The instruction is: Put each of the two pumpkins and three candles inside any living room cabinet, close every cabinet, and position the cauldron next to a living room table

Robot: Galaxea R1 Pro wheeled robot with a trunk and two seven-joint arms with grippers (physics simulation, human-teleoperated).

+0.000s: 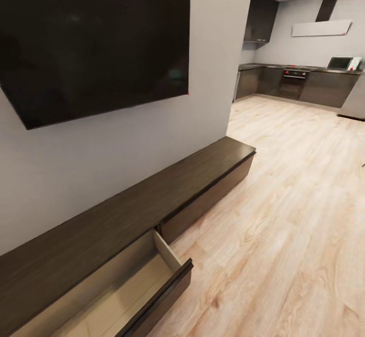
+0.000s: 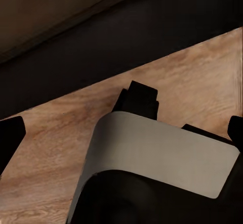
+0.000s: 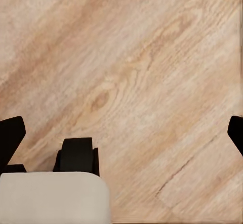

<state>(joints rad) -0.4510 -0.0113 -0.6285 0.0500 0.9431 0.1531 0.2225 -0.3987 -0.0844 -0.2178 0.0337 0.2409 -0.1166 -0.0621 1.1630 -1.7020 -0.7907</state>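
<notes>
cabinet (image 1: 126, 215): along wall under TV (image 1: 96, 43) | drawer (image 1: 126, 291) pulled open, visible pale inside bare | wood floor (image 1: 284, 215), kitchen (image 1: 299, 81) beyond | left gripper (image 2: 121, 133) fingers apart | right gripper (image 3: 121, 133) fingers apart

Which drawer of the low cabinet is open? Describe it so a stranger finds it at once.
Start at the big black TV on the grey wall; directly under it runs the long, low dark-brown cabinet along the wood floor. The open drawer is at the cabinet's near end. Its front juts over the floor and bares pale beige insides, while the drawer front next to it sits flush and dark.
</notes>
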